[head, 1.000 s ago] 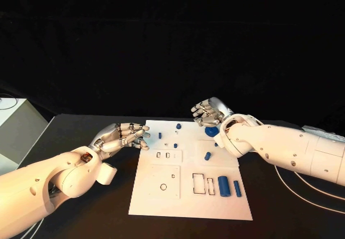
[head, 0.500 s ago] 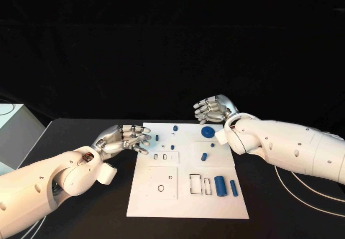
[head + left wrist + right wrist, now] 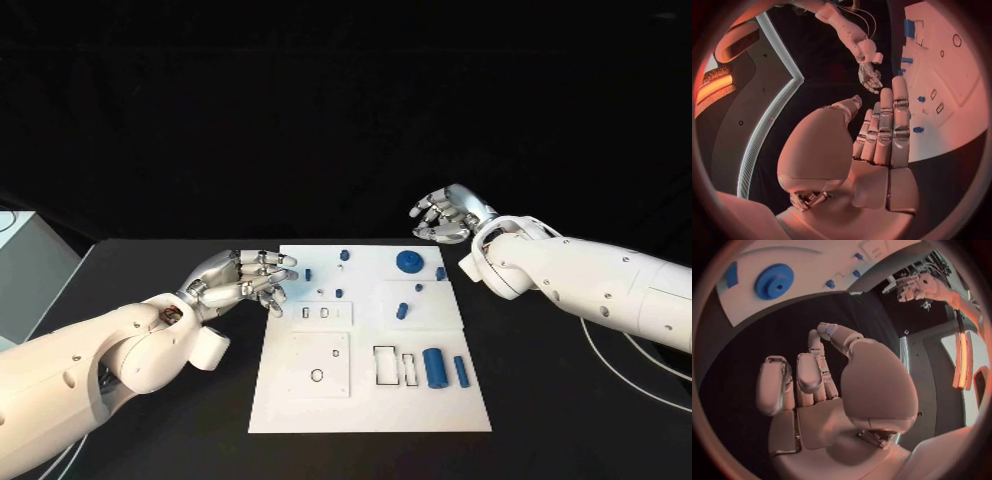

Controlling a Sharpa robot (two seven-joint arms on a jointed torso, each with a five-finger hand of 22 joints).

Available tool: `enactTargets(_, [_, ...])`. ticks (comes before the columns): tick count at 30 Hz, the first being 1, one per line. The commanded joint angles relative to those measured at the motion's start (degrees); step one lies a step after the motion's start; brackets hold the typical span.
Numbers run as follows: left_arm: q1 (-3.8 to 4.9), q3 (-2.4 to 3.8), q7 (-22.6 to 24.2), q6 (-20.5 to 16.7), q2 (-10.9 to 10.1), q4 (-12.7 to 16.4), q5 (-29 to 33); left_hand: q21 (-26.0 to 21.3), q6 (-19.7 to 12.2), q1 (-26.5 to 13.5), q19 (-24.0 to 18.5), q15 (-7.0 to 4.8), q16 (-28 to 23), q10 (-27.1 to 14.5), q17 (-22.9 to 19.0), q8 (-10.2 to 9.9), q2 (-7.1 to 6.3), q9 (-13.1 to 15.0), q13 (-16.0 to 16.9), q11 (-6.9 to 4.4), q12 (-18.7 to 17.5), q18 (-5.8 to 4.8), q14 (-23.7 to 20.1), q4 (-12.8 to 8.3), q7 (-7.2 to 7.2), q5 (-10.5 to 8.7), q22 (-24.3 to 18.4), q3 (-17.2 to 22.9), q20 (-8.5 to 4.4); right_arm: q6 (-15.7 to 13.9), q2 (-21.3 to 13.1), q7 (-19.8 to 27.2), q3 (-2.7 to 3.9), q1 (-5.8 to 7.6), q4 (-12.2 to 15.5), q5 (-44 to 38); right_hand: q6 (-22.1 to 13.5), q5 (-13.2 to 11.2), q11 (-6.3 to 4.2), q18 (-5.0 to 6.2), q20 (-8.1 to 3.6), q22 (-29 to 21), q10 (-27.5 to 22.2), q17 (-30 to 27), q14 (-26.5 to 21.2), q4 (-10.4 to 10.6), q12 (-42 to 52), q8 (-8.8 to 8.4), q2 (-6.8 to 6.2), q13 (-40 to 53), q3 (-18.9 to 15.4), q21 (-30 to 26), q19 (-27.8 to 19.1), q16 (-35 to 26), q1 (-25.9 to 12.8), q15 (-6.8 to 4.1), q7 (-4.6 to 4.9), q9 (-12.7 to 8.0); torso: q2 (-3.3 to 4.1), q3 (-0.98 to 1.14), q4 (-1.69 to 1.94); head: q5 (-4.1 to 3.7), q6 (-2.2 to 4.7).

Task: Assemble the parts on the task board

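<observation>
The white task board lies in the middle of the black table. A blue gear sits near its far right corner, also seen as the gear on the board. Several small blue pegs dot the far half. A blue cylinder and a blue bar lie side by side at the near right, next to rectangular slots. My left hand hovers at the board's left edge, fingers straight in its wrist view, holding nothing. My right hand is raised beyond the far right corner, fingers loosely bent and empty.
A white box stands at the table's left edge. A thin cable runs over the table on the right, below my right arm. Bare black table lies on both sides of the board.
My right hand has drawn back to the right, off the board's far corner, and the gear now lies uncovered. My left hand has barely moved. The camera has shifted slightly.
</observation>
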Motion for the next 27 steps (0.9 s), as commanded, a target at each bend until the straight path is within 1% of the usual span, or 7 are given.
enactTargets(1, [-0.07, 0.01, 0.36, 1.51, 0.05, 0.37, -0.58, 1.4, 0.31, -1.15, 0.99, -0.19, 2.06, 0.39, 2.24, -0.24, -0.11, 0.06, -0.02, -0.17, -0.46, 0.14, 0.7, 0.19, 0.72, 0.23, 0.69, 0.45, -0.17, 2.9, -0.89, -6.26, -0.19, 0.18, 0.63, -16.91, -0.15, 0.26, -0.09, -0.46, 0.61, -0.51, -4.46, -1.28, 2.24, 1.03, -3.45, -0.68, -0.07, -0.79, 1.11, -0.39, 4.14, -0.4, -1.62, 0.43, 0.62, -0.11, 0.3, 0.09, 0.25, -0.36, -0.13])
enactTargets(4, [-0.1, 0.01, 0.15, 1.67, -0.03, 0.58, -0.86, 2.55, 0.37, -2.18, 1.54, -0.39, 3.83, 0.51, 4.36, -0.3, -0.38, 0.12, 0.04, -0.37, -0.53, 0.11, 0.57, 0.53, 0.53, 0.23, 1.24, 0.65, -0.31, 4.11, -1.6, -8.57, -0.55, 0.26, 0.81, -21.6, -2.06, -1.08, 1.33, -0.15, 1.41, -3.51, -9.74, -1.67, 1.97, 1.65, -9.43, -2.27, -1.14, -4.07, 2.13, -2.59, 3.79, 0.2, -2.7, 1.8, 1.25, -0.36, 0.5, 0.16, 0.21, -0.48, -0.04])
enactTargets(8, [-0.18, 0.01, 0.15, 1.76, -0.21, 0.82, -1.04, 3.49, 0.22, -2.92, 2.01, -0.52, 5.05, 0.38, 6.02, -0.42, -0.69, 0.16, 0.05, -0.58, -0.65, 0.1, 0.07, 0.68, 0.35, 0.22, 1.69, 0.76, -0.45, 5.52, -1.93, -11.1, -1.1, 0.3, 0.68, -26.76, -4.12, -3.92, 1.92, 0.6, 1.91, -8.03, -13.19, -2.78, 1.45, 0.91, -14.16, -4.07, -1.57, -7.36, -0.44, -6.13, 3.36, 0.68, -2.39, 2.18, 1.03, -0.98, 0.74, 0.37, -0.01, -0.47, 0.13])
enactTargets(12, [-0.28, 0.01, 0.22, 1.95, -0.28, 0.93, -1.16, 4.42, 0.3, -3.86, 2.36, -0.76, 6.23, -0.87, 7.8, -0.36, -1.25, 0.3, -0.06, -0.98, -0.98, 0.12, -0.77, 0.79, -0.27, 0.21, 2.13, 0.43, -0.64, 5.78, -1.71, -13.12, -1.44, 0.3, 0.7, -30.57, -3.81, -6.23, 2.76, 0.84, 2.82, -9.15, -17.1, -4.72, 0.83, 2.2, -14.22, -5.73, 1.4, -11.18, -12.16, -7.47, 3.7, 1.97, 2.22, 2.86, -0.49, -2.29, 0.8, 0.52, -0.08, -0.41, -0.1])
enactTargets(16, [-0.48, 0.02, 0.17, 2.67, -0.19, 1.09, -1.64, 4.78, 0.83, -4.58, 2.26, -0.91, 6.89, -1.72, 8.83, -0.14, -1.72, 0.48, -0.05, -1.23, -0.94, 0.13, -1.18, 0.93, -0.77, 0.2, 2.29, -0.23, -0.75, 6.18, -1.25, -15.37, -1.58, 0.25, 0.95, -33.34, -4.01, -6.38, 2.89, 1.22, 3.1, -10.97, -18.81, -5.77, 0.52, 6.27, -12.96, -6.88, 1.79, -12.83, -20.56, -9.17, 3.77, 3.01, 5.29, 2.95, -1.7, -3.13, 0.85, 0.66, 0.06, -0.55, -0.14])
enactTargets(21, [-0.64, 0.02, 0.03, 3.19, -0.02, 1.21, -1.85, 4.8, 0.88, -4.6, 2.25, -0.93, 6.95, -1.75, 8.91, -0.12, -1.73, 0.49, -0.04, -1.25, -0.93, 0.13, -1.21, 0.93, -0.82, 0.21, 2.3, -0.27, -0.76, 6.84, -1.07, -16.47, -1.65, -0.03, 1.31, -34.52, -4.78, -6.19, 3.42, 1.86, 3.24, -15.52, -22.54, -7.09, 0.04, 18.11, -10.6, -7.87, -0.08, -15.12, -26.49, -13.25, 3.96, 4.35, 12.77, 3.26, -1.94, -3.38, 0.91, 0.87, 0.21, -0.82, -0.2])
enactTargets(27, [-0.83, 0.02, -0.07, 3.4, -0.02, 1.27, -1.92, 4.93, 0.89, -4.55, 2.27, -0.99, 7.19, -1.93, 9.19, -0.16, -1.53, 0.5, -0.03, -1.28, -0.92, 0.15, -1.17, 0.89, -0.85, 0.21, 2.36, -0.23, -0.82, 5.77, -0.91, -16.06, -1.68, -0.39, 2.02, -33.71, -1.75, -5.49, 2.74, 1.76, 2.92, -14.73, -20.48, -6.75, 0.2, 20.12, -8.2, -6.66, 0.59, -15.45, -24.76, -12.59, 4.22, 5.45, 15.17, 2.79, 0.2, -2.94, 0.94, 1.04, 0.04, -0.81, -0.24])
